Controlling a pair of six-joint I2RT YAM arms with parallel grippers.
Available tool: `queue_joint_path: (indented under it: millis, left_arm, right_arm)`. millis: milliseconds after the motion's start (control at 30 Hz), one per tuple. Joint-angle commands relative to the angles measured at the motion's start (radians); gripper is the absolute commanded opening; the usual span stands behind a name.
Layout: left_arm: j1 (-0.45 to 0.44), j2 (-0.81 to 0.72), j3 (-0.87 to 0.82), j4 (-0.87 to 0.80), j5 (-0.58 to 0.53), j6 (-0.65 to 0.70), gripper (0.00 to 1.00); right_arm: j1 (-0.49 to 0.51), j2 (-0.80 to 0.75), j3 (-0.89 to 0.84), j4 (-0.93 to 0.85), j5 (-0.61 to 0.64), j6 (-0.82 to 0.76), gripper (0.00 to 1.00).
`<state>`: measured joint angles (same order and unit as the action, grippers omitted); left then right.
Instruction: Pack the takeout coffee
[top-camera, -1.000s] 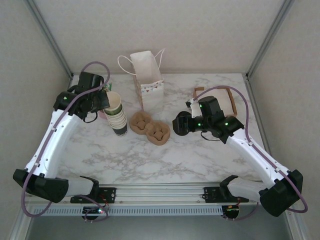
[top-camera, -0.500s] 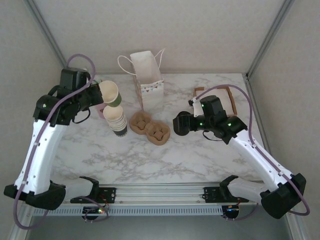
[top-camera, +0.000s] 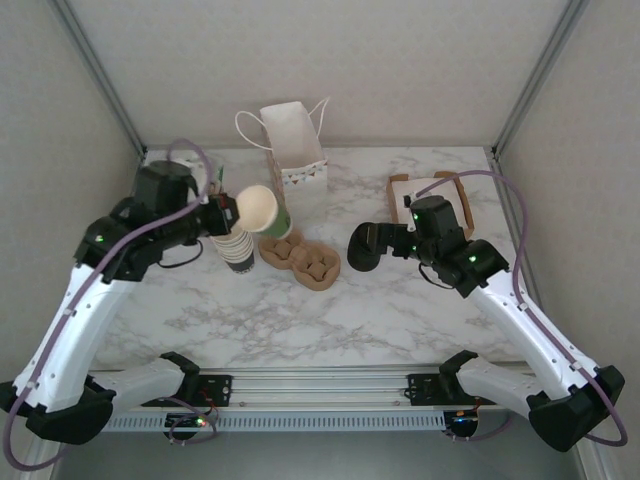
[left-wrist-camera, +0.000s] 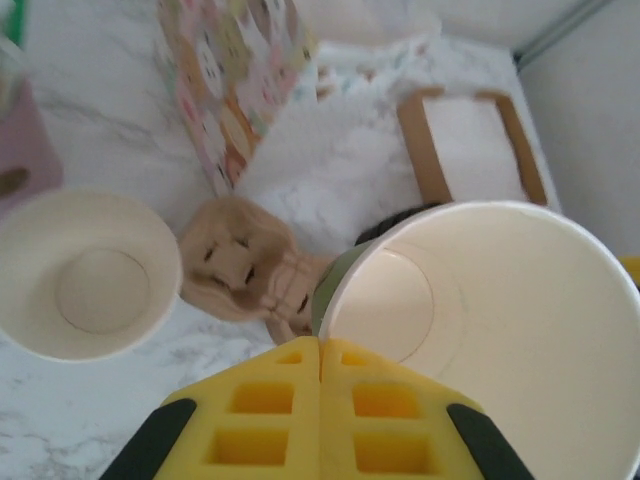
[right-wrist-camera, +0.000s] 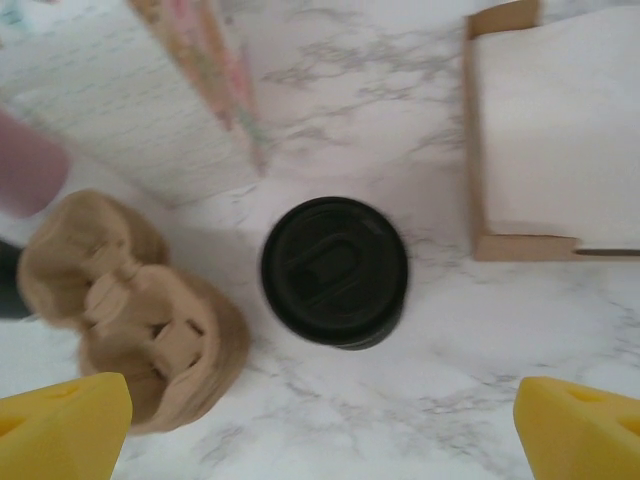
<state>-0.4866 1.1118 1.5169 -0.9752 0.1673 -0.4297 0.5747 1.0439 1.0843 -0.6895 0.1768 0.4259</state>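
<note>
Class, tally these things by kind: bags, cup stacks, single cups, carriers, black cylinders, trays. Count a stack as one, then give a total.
bag: 1
cup stack: 1
single cup: 1
carrier: 1
black cylinder: 1
tray: 1
Total: 6

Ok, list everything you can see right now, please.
lidless paper cup: one, green sides, held tilted beside the stack
cup stack: one, cream rims, left of carrier
cup carrier: one, brown, table centre
paper bag: one, white, upright at back
black cylinder: one, right of carrier
cardboard tray: one, brown, white contents, back right
pink object: one, blurred, near bag
left gripper: yellow fingers, shut on the lidless paper cup
right gripper: yellow fingers, open over black cylinder
</note>
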Motion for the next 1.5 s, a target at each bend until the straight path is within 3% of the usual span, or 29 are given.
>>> queue_joint_path:
  millis: [0, 233, 500, 800, 1067, 1133, 1467]
  left_arm:
    - [-0.107, 0.013, -0.055, 0.052, -0.062, -0.053, 0.00]
    - [-0.357, 0.125, -0.163, 0.117, -0.171, -0.138, 0.00]
    - [-0.524, 0.307, -0.212, 0.239, -0.191, -0.187, 0.00]
    - [-0.572, 0.569, -0.152, 0.231, -0.254, -0.198, 0.00]
    - [-0.575, 0.599, -0.158, 0.229, -0.258, -0.211, 0.01]
    - [-0.576, 0.597, -0.158, 0.224, -0.259, -0.214, 0.09]
    - [-0.570, 0.494, -0.140, 0.196, -0.320, -0.202, 0.70]
  right_arm:
    - [0.000, -0.018, 0.011, -0.043, 0.142, 0.062, 0.99]
    - [-0.066, -0.032, -0.031, -0.036, 0.106, 0.113, 0.99]
    - [-0.150, -0.026, -0.053, -0.042, 0.042, 0.149, 0.99]
    - [-0.190, -0.038, -0.089, -0.045, 0.023, 0.150, 0.99]
    - [-0.199, -0.059, -0.113, -0.042, 0.022, 0.143, 0.99]
    - [-0.199, -0.062, -0.115, -0.039, 0.021, 0.141, 0.99]
    - [-0.201, -0.076, -0.096, -0.040, -0.055, 0.074, 0.99]
